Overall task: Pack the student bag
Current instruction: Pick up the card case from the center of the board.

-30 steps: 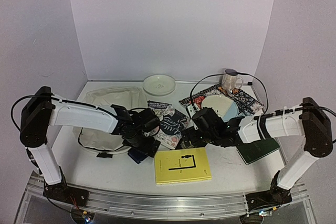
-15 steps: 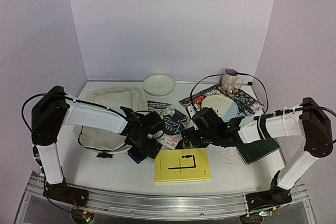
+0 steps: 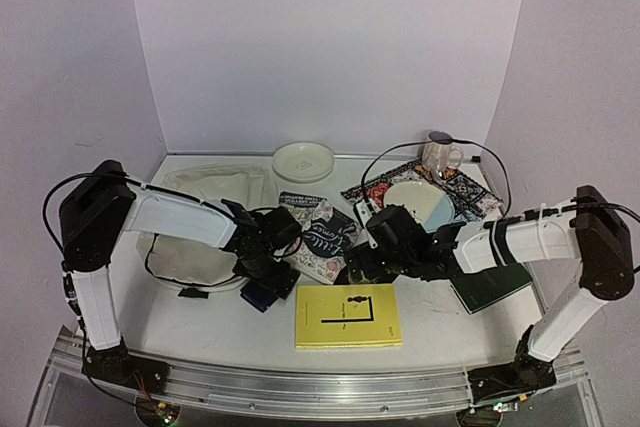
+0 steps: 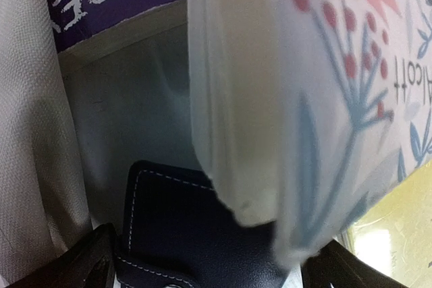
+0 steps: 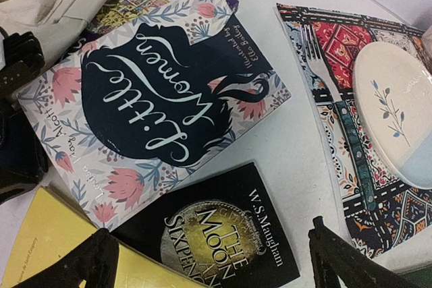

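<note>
Cream student bag (image 3: pixel 205 209) lay flat at the left of the tabletop (image 3: pixel 200 332), its inside hidden. Four books (image 5: pixel 169 106) overlapped at the middle. Both the left tool (image 4: pixel 209 268) and the right tool (image 5: pixel 219 261) gaped wide.

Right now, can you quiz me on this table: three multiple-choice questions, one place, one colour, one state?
1. The student bag lies: A) on the floor; B) on the table, by the left arm; C) hanging on the wall.
2. The book nearest the arms' bases is: A) red; B) white; C) yellow.
3. The Little Women book is: A) closed, cover up; B) open mid-page; C) standing upright.
Answers: 1 B, cream fabric spreads under that arm; 2 C, yellow cover; 3 A, whole title shows.
</note>
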Controlling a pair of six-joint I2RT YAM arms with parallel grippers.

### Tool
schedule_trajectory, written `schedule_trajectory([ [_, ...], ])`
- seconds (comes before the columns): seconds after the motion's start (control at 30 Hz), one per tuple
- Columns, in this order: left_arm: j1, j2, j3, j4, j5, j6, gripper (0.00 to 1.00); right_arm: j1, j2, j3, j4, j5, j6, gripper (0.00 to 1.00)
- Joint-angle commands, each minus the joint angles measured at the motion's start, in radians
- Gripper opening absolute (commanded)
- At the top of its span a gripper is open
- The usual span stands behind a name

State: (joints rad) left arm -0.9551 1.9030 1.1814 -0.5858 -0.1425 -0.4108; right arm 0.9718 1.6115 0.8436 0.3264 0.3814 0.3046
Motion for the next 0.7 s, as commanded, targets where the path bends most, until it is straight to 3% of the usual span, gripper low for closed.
schedule_trajectory([
  [0.0, 0.018, -0.002, -0.038, -0.017, 0.075, 0.043, 0.92, -0.001, -0.033, 0.007, -0.016, 0.003, 0.003, 0.98],
  [0.23, 0.018, 0.018, -0.049, -0.005, 0.119, 0.031, 0.85, 0.000, -0.034, 0.015, -0.016, -0.023, 0.007, 0.98],
  [0.43, 0.018, -0.089, -0.072, 0.006, 0.089, -0.004, 0.76, 0.001, -0.025, 0.029, 0.000, -0.128, 0.038, 0.98],
  [0.67, 0.016, -0.203, -0.105, 0.045, 0.070, -0.012, 0.72, 0.000, 0.002, 0.076, 0.031, -0.280, 0.109, 0.98],
])
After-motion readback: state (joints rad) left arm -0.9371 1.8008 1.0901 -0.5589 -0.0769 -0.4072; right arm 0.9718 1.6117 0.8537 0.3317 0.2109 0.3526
